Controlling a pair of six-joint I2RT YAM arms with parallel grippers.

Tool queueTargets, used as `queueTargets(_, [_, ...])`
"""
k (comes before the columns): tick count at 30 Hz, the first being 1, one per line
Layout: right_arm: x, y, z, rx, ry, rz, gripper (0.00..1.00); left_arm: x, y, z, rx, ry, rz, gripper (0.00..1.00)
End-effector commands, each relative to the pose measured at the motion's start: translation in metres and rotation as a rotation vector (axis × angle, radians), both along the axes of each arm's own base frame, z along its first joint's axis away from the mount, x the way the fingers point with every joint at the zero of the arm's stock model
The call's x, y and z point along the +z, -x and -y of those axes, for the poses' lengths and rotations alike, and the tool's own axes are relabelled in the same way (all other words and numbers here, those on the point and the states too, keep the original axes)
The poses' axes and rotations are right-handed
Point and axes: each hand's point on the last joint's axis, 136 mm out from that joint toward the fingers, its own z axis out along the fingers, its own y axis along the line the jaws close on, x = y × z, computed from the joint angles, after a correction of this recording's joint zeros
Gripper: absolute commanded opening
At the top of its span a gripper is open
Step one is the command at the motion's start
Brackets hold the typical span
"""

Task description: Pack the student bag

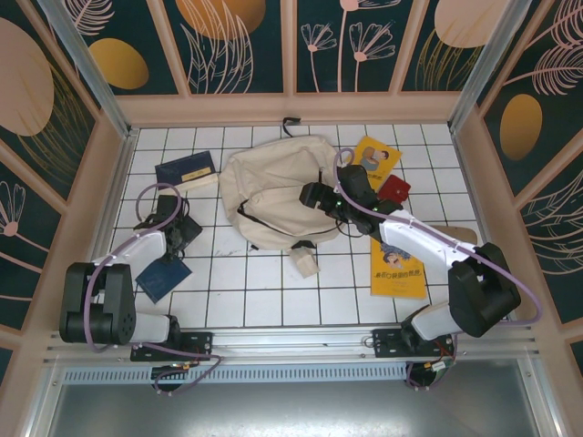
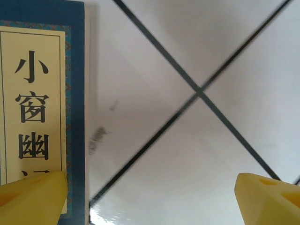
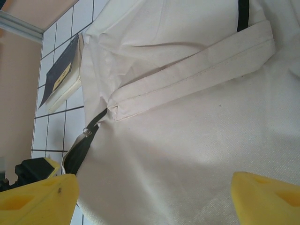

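Note:
The student bag point(image 1: 273, 191) lies flat in the middle of the tiled table, a beige soft backpack with a dark zipper. My right gripper point(image 1: 314, 195) hovers over its right side, open. In the right wrist view the yellow fingertips point(image 3: 37, 199) stand wide apart over the bag's fabric point(image 3: 187, 131), with a beige strap point(image 3: 197, 75) and the zipper point(image 3: 86, 140) ahead. My left gripper point(image 1: 178, 228) is open, left of the bag, low over white tile point(image 2: 187, 154). A blue book with a cream label point(image 2: 42, 108) lies by its left fingertip.
A dark blue book point(image 1: 187, 171) lies left of the bag's top and another blue book point(image 1: 164, 276) sits under the left arm. Two yellow books point(image 1: 376, 159) point(image 1: 398, 269) and a red item point(image 1: 394, 188) lie on the right. Wooden walls point(image 1: 109, 191) ring the table.

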Motion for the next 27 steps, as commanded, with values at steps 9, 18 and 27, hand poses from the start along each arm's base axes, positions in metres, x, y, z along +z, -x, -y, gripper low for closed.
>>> queueTargets(9, [0.011, -0.011, -0.003, -0.013, -0.015, 0.019, 0.84, 0.011, -0.029, 0.115, -0.193, 0.312, 0.107, 0.91])
queueTargets(18, [0.026, -0.010, -0.060, 0.137, 0.051, 0.087, 0.80, 0.094, -0.042, 0.074, -0.203, 0.168, 0.268, 0.99])
queueTargets(27, [0.008, 0.019, -0.178, 0.399, 0.130, 0.115, 0.70, 0.061, 0.003, -0.026, 0.023, -0.057, 0.097, 0.99])
